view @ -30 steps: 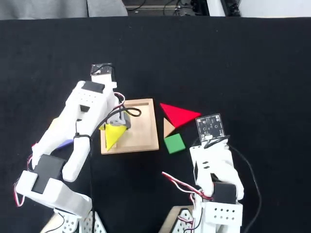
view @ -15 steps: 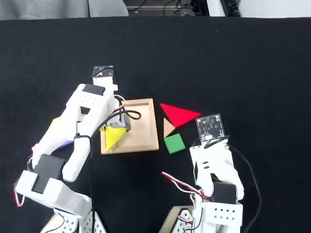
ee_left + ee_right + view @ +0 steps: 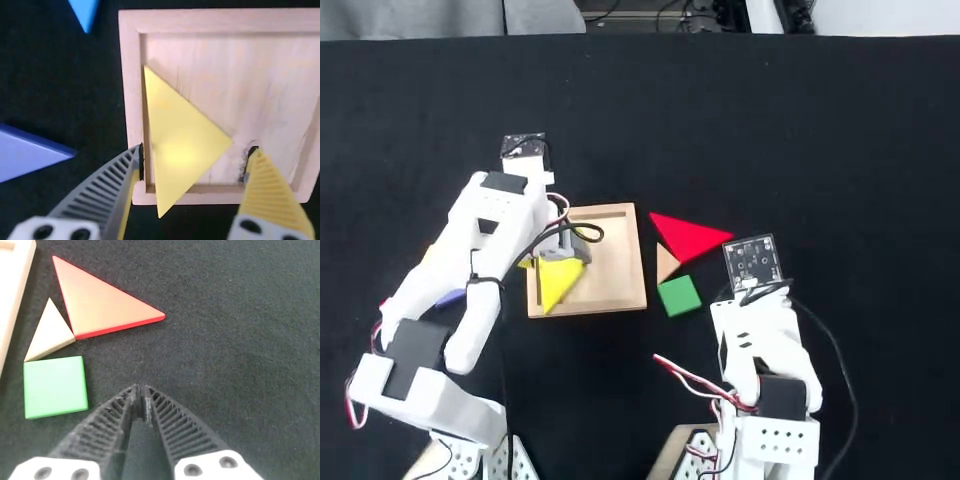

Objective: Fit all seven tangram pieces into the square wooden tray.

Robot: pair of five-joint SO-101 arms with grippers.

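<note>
The square wooden tray [image 3: 129, 60] holds a yellow triangle [image 3: 175, 145] along one side wall, with one corner jutting over the rim. My left gripper [image 3: 195, 152] is open just above it, its jaws straddling the triangle without clamping it. In the high view the tray [image 3: 620, 292] and the yellow triangle [image 3: 558, 278] lie under the left arm. A red triangle [image 3: 100, 302], a small wood-coloured triangle [image 3: 49, 332] and a green square [image 3: 54, 386] lie on the cloth beside the tray. My right gripper [image 3: 140, 402] is shut and empty, near the green square.
A light blue triangle [image 3: 85, 12] and a violet-blue piece [image 3: 25, 155] lie on the black cloth outside the tray. In the high view the left arm partly hides a blue piece [image 3: 450, 297]. Open cloth stretches to the far side and to the right.
The left gripper has opened wider without moving from its place. The yellow triangle stays where it was in the tray. The right arm has not moved.
</note>
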